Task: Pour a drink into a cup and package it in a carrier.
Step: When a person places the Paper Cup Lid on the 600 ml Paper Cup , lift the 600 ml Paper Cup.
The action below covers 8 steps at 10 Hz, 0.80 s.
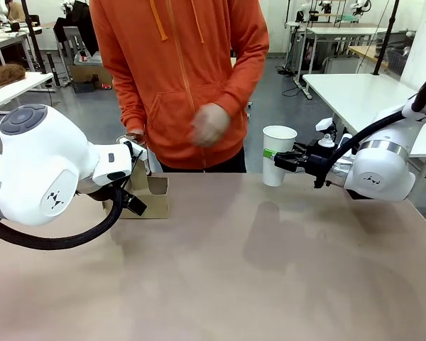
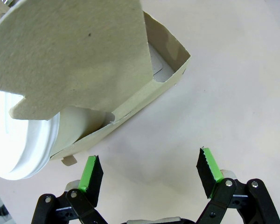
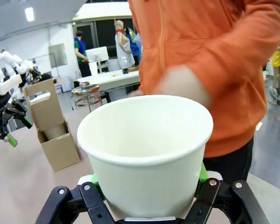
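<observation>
Left arm [image 1: 35, 167] looms closest, big white joint low on the L side of the front view. Its left gripper [image 2: 149, 158] hangs over the bench [image 1: 234, 277] w/ fingers spread wide, nothing between the green pads, just beside the carrier [image 2: 84, 56]. Carrier sits on the bench, far L side: brown card, handle upright. Tucked behind its near wall is a white round thing [image 2: 28, 144], prob a lidded cup, but the card flap hides too much to be sure.

Over to the R: right gripper [image 1: 282, 159] is clenched on the cup [image 1: 279, 142], pads on opposite sides of the wall approx mid-height. Cup's upright, held up off the bench, well apart from the carrier. No lid on it, and the inside reads bare white from the wrist cam. Person stands at the far side in an orange hoodie, one hand [image 1: 211, 124] blurred in front of the chest.

Handling call: an empty paper cup is v. light and thin-walled, so a hard squeeze will dent it. Best hold is on the wall under the rolled rim. Once filled it goes top-heavy and sloshy, so keep it level. Carrier's light too and likely to slide; take it by the centre handle.
</observation>
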Motion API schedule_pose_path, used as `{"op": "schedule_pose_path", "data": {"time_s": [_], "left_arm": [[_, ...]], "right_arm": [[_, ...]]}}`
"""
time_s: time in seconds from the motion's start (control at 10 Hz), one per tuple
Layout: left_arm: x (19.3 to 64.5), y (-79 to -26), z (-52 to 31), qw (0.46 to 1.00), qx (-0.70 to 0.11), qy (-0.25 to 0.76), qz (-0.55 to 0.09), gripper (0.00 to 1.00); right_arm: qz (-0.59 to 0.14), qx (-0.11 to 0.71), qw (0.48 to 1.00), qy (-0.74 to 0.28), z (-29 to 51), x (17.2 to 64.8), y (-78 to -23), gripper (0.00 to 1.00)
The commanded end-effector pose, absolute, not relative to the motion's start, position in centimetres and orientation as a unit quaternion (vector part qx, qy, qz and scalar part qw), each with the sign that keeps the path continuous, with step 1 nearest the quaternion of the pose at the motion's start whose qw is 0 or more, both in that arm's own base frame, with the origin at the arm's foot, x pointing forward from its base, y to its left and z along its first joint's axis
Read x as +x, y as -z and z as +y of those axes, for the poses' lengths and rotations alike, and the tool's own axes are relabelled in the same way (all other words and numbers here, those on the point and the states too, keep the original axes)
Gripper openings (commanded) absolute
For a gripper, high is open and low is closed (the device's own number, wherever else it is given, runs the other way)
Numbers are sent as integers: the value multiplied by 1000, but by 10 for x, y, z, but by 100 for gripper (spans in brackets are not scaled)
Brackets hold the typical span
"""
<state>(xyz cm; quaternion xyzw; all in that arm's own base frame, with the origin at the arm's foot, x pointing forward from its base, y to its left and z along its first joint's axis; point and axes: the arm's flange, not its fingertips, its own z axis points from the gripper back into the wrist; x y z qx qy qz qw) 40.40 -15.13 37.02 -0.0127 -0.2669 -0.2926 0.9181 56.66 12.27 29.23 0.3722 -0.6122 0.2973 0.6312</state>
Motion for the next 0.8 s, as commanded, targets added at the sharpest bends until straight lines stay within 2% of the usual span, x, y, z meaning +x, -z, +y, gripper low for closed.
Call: {"op": "schedule_pose_path", "data": {"time_s": [0.0,0.7], "left_arm": [[404,-371,-151,918,-14,293,-267,100],[404,-371,-151,918,-14,293,-267,100]], "right_arm": [[-613,369,632,-296,125,567,-295,80],[-613,369,632,-296,125,567,-295,80]]}}
